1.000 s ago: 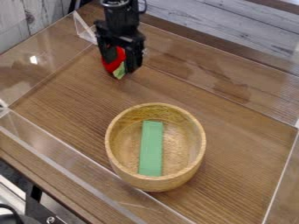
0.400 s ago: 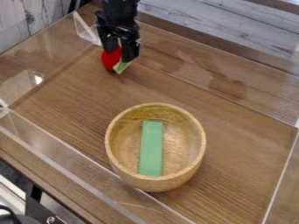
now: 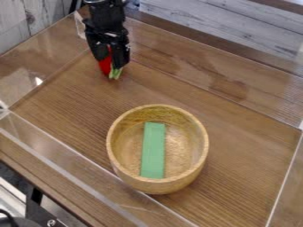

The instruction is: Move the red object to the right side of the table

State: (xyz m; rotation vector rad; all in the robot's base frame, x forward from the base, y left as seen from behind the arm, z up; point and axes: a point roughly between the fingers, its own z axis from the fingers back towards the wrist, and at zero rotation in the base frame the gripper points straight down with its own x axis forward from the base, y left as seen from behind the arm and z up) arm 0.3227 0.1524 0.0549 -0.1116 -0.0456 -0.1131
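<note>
A wood-grain table (image 3: pixel 236 115) walled in clear acrylic. The red object (image 3: pixel 112 65) lies at its far left, leafy end toward the camera, directly between the downward-pointing fingers of the gripper (image 3: pixel 109 60), whose jaws are closed in on it, apparently gripping. The wooden bowl (image 3: pixel 158 147) with the green block (image 3: pixel 154 149) sits well apart, nearer.

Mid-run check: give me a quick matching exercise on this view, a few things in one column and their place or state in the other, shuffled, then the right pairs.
Things:
1. red object
2. green block
3. wooden bowl
4. gripper

Place or state:
A. lying flat inside the bowl
B. jaws closed, pointing down at the far left
C. on the table near the front, right of centre
D. between the closed jaws, green end sticking out below

Pairs: 1-D, 2-A, 3-C, 4-B
</note>
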